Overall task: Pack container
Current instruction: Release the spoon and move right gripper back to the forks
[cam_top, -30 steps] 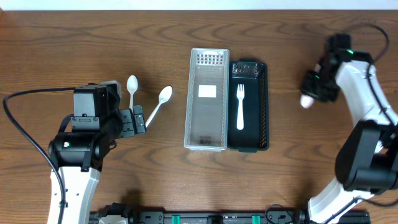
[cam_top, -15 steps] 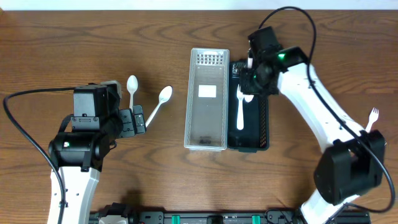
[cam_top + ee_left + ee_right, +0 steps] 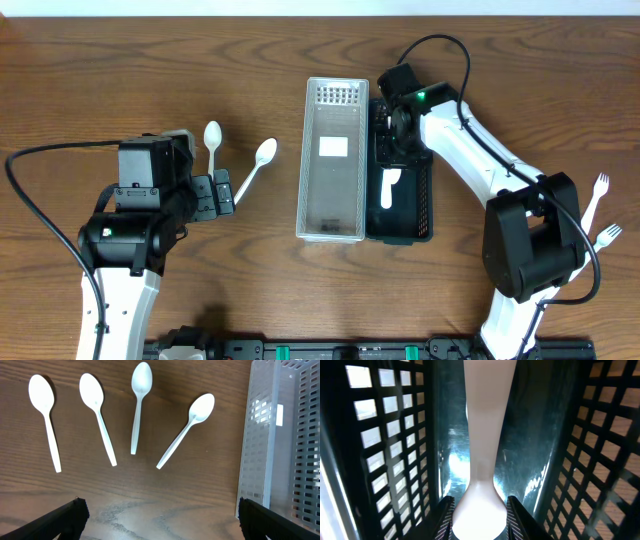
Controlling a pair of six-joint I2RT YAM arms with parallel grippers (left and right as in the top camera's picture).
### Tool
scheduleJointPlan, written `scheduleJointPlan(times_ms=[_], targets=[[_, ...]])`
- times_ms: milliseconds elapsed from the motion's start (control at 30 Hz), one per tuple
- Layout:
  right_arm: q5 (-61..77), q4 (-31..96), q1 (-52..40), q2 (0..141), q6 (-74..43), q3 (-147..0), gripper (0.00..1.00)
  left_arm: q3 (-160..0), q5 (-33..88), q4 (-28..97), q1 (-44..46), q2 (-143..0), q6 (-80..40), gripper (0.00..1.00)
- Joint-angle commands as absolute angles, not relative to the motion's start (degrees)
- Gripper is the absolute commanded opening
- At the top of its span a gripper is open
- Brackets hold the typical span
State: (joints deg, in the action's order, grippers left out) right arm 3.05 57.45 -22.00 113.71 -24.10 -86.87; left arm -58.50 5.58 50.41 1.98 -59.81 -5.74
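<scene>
My right gripper (image 3: pixel 398 135) is down inside the black basket (image 3: pixel 426 205). In the right wrist view its fingers (image 3: pixel 480 519) are shut on the wide end of a white spoon (image 3: pixel 485 420), whose handle (image 3: pixel 388 187) lies along the basket floor. A clear slotted container (image 3: pixel 334 232) stands against the basket's left side, with only a white label in it. Several white spoons (image 3: pixel 140 405) lie on the table left of the container; two show in the overhead view (image 3: pixel 259 160). My left gripper (image 3: pixel 222 190) hovers open and empty beside them (image 3: pixel 160 512).
Two white forks (image 3: pixel 598 190) lie on the table at the far right edge. The clear container's wall (image 3: pixel 280 450) fills the right of the left wrist view. Black lattice walls (image 3: pixel 380 450) close in on both sides of my right gripper.
My right arm swung from the table's right side to the black basket and lowered into it with the white spoon. The left arm and the spoons beside it have not moved.
</scene>
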Motion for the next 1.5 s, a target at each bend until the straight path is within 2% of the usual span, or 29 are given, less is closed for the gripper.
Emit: scheduleJointPlan(times_ms=[0,67,133,233,533,633,767,867,1000,1167,1300,1467], targets=[[2.83,58.00,-21.96,111.46,-22.63,-88.95,0.29,-59.27,4.91,50.54,2.11,-59.92,-4.80,0.98],[2.83,58.65,-21.26,109.75,-21.50,-90.32,0.34,-59.27,4.93,50.54,2.11,-59.92,-4.80,0.98],[2.81,59.64,-20.21,107.85,-20.45,-92.01,0.45,-59.27,4.93,50.54,2.11,-59.92,-4.80,0.98],[3.31,59.81,-18.39,104.51,-19.42,-93.51,0.52,-59.27,4.93,50.54,2.11,-59.92,-4.80,0.98],[1.23,62.59,-16.93,101.82,-21.43,-93.54,0.53,-59.27,4.93,50.54,2.11,-59.92,-4.80,0.98],[-2.44,62.98,-14.31,100.49,-23.40,-93.54,0.57,-59.27,4.91,50.54,2.11,-59.92,-4.80,0.98],[-2.59,64.14,-5.69,96.51,-23.33,-93.54,0.63,-59.27,4.93,50.54,2.11,-59.92,-4.80,0.98],[-2.57,65.30,4.49,93.73,-23.16,-93.54,0.82,-59.27,4.93,50.54,2.11,-59.92,-4.80,0.98],[-0.34,65.60,17.98,93.67,-17.26,-93.47,0.87,-59.27,4.91,50.54,2.11,-59.92,-4.80,0.99],[0.25,65.45,29.61,97.78,-10.28,-93.36,0.99,-59.27,4.93,50.54,2.11,-59.92,-4.80,0.98],[0.23,64.07,35.11,102.78,-4.14,-93.36,0.99,-59.27,4.91,50.54,2.11,-59.92,-4.80,0.98],[0.23,62.67,39.86,109.49,-2.44,-93.36,0.99,-59.27,4.93,50.57,2.11,-59.92,-4.80,0.98]])
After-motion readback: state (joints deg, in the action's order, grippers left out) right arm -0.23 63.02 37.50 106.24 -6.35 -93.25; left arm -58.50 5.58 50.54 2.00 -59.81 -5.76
